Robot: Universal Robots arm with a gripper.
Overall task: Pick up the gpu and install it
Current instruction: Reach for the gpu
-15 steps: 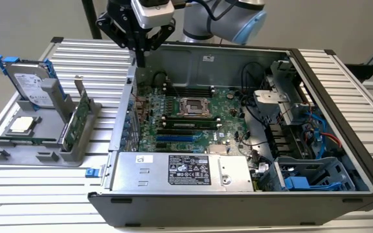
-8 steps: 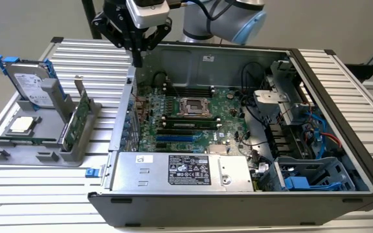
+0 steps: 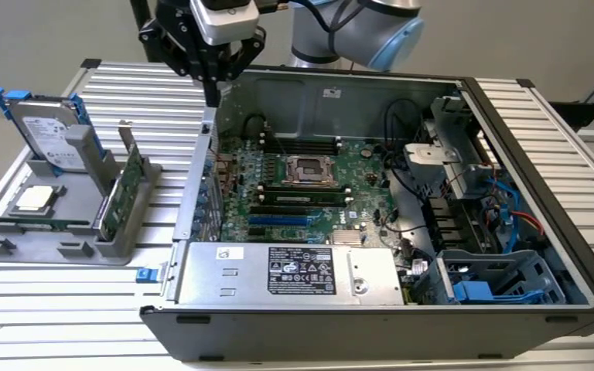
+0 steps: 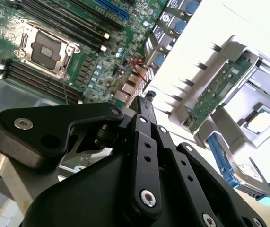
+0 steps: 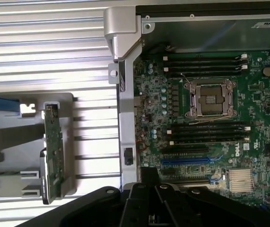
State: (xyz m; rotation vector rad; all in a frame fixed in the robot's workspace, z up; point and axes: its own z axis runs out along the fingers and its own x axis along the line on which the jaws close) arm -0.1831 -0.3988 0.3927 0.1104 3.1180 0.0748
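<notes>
Tool point(image 3: 213, 99) hovers over the rear wall of the open computer case point(image 3: 544, 193), fingers drawn together, holding nothing. The gpu point(image 3: 121, 195) stands on edge in the grey holder point(image 3: 29, 251) on the desk point(image 3: 59, 309), apparently so its upper edge stays free for pinching.

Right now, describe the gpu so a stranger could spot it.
On the exterior view's left, beside the open black computer case, sits a grey rack. The gpu stands on edge nearest the case: green board, silver bracket, unlike the blue-framed silver hard drive.
</notes>
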